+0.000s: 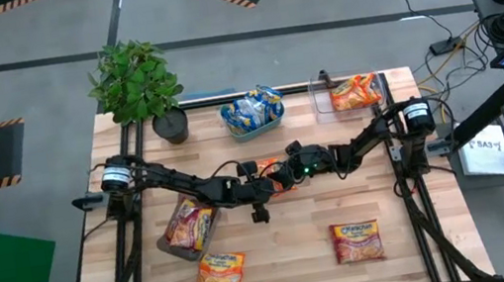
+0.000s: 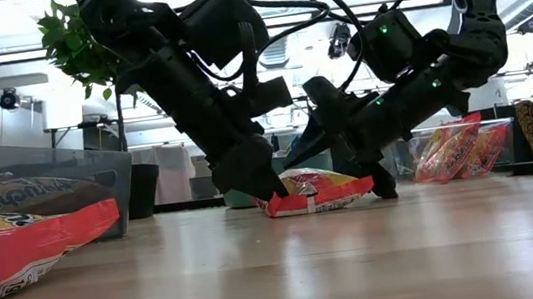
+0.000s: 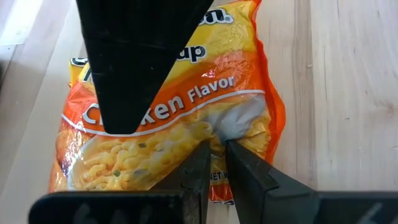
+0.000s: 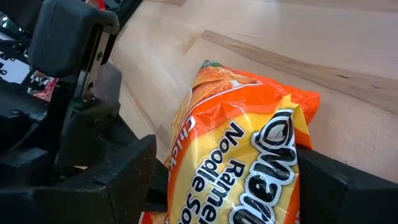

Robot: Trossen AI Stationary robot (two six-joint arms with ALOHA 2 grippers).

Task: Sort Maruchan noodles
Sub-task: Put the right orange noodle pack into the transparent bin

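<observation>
High view: both arms are meeting at table centre over one orange packet; the left gripper is coming in from the left, the right gripper from the right. Other packets are lying around: one in a tray at front left, one loose on the table just in front of it, a red-pink one at front right. Blue packets are sitting in the middle bin at the back, orange ones in the right bin; a plant is standing at back left. Low view: the orange packet is lying on the wood, its near edge lifting slightly; the left gripper is pressing down at one end, the right gripper at the other. Left wrist view: the left fingers are standing narrow, nearly together, pinching a fold of the chicken-flavour packet; the right arm's dark finger is overlapping the packet's far end. Right wrist view: the right fingers are standing wide, straddling the packet on both sides; whether they are actually gripping it, I cannot tell.
</observation>
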